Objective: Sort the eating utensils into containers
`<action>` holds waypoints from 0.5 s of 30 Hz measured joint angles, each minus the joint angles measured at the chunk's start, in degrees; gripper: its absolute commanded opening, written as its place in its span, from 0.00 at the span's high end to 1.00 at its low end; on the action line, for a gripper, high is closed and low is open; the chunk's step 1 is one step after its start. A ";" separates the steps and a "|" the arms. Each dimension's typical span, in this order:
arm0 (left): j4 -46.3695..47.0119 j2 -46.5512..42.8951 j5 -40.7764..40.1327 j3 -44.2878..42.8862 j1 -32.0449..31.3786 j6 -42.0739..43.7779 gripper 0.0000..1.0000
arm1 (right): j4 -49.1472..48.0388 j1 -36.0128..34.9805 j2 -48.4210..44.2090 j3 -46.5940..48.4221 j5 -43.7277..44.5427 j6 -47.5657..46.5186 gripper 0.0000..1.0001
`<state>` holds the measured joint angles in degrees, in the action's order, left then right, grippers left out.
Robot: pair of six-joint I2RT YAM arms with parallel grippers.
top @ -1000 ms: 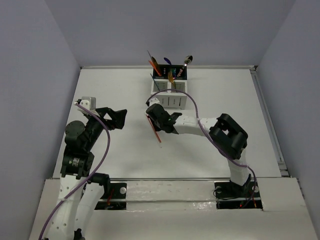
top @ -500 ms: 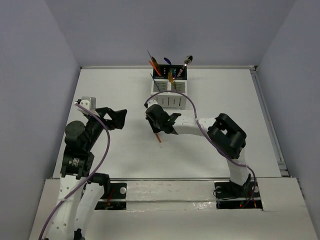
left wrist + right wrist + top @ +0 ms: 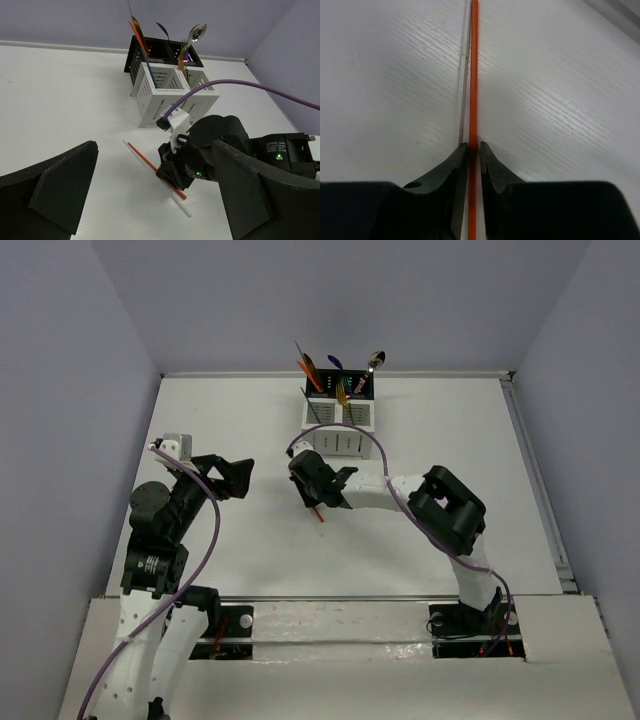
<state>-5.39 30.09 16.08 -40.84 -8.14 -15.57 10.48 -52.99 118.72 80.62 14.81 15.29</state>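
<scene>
Two chopsticks are lying on the table point(image 3: 200, 420) just in front of the white caddy point(image 3: 150, 102): the orange-red chopstick point(image 3: 474, 75) and a pale chopstick point(image 3: 463, 75) right alongside it, nearly touching. Your right gripper point(image 3: 473, 146) is pinched almost closed on the orange one alone, down at table level. The pale one looks to sit just outside the finger. I'd lift straight up so you don't drag the pale one along, then tip it upright before heading for a compartment. Left gripper point(image 3: 243, 478) hangs wide open, holding nothing, well off to the side.
</scene>
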 measured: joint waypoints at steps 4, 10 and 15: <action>0.00 0.00 0.02 0.00 0.00 0.00 0.01 | 0.68 -0.02 0.20 0.48 0.85 -0.04 0.86; 0.02 0.00 0.09 0.00 0.00 0.00 0.01 | 2.32 -0.02 0.42 1.33 2.89 -0.59 0.75; 0.02 -0.02 0.22 0.00 0.00 0.00 0.01 | 4.22 -0.02 2.16 4.50 3.41 -1.20 0.73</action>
<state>-5.37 30.06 16.29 -40.84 -8.14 -15.57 14.70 -53.01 120.88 85.12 18.22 14.09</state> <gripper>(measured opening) 0.989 0.264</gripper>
